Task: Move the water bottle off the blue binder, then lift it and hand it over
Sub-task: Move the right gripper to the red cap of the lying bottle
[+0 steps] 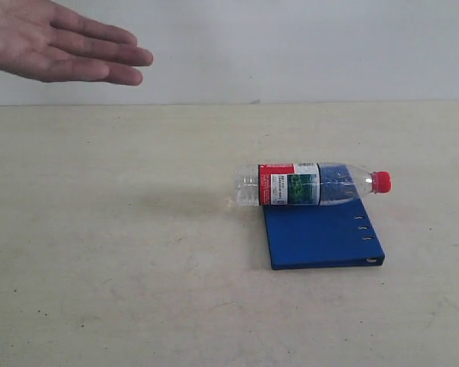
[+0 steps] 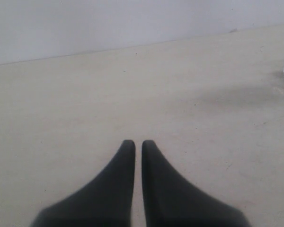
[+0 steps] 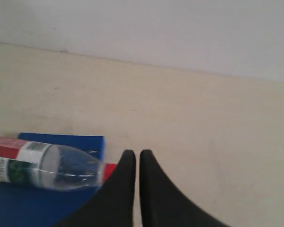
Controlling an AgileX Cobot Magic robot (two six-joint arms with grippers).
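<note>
**Exterior view.** A small clear plastic water bottle (image 1: 310,184) with a red screw cap (image 1: 381,182) and a red, white and green label lies on its side right of centre, its cap pointing toward the right edge of the frame. The capped half rests across the far edge of a flat, rectangular, bright blue binder (image 1: 321,237). The base end juts out past the binder's left side over the pale beige table top (image 1: 99,252); I cannot tell whether that end touches the table. Small metal rivets run along the binder's right edge. In the upper left corner, an open human hand (image 1: 61,42), fingers together and pointing right, hangs before the white wall (image 1: 291,46), well apart from the bottle.

**Left wrist view.** My left gripper (image 2: 138,144) has its two black tapered fingers pressed almost together, with only a thin slit between the tips. They pinch nothing and hang above the table top.

**Right wrist view.** My right gripper (image 3: 137,153) likewise has its fingers closed to a narrow slit and grips nothing. The bottle (image 3: 42,165) lies on the binder (image 3: 33,208) close by, and the red cap (image 3: 110,170) sits just beside one finger. I cannot tell whether they touch.
</note>
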